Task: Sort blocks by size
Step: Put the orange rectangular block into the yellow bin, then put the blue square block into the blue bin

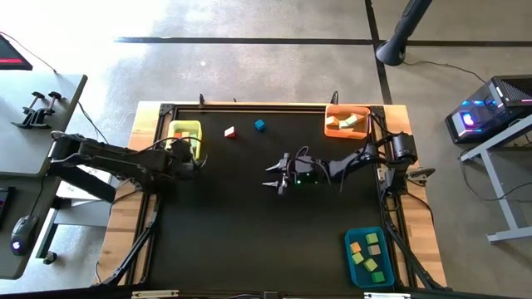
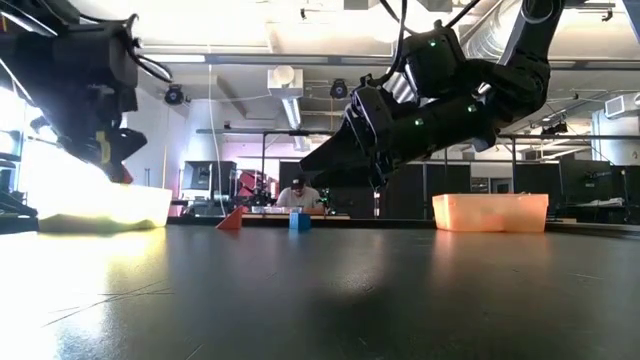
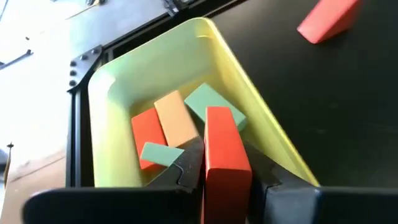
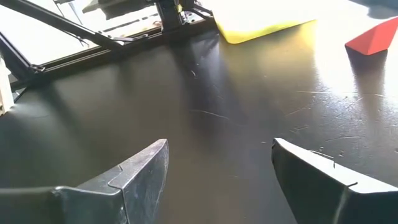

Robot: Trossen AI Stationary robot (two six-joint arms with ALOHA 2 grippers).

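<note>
My left gripper [image 3: 227,180], clamped on a red bar [image 3: 225,155], sits over the yellow bin [image 1: 186,131], already crowded with blocks. My right gripper [image 1: 275,178] hangs spread above bare mat [image 1: 249,241]; red block [image 1: 229,131] and blue cube [image 1: 260,125] lie beyond

Around the black table [image 1: 249,224]: yellow bin [image 1: 186,131] far-left corner, orange bin [image 1: 347,121] far-right, blue bin [image 1: 371,257] near-right.

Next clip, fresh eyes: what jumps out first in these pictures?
The left gripper grips a long red block upright over the yellow bin at the table's far left corner, where other long blocks already lie. The right gripper hangs open and empty over the bare mid-table. Only a small red block and a blue cube remain loose near the far edge.
</note>
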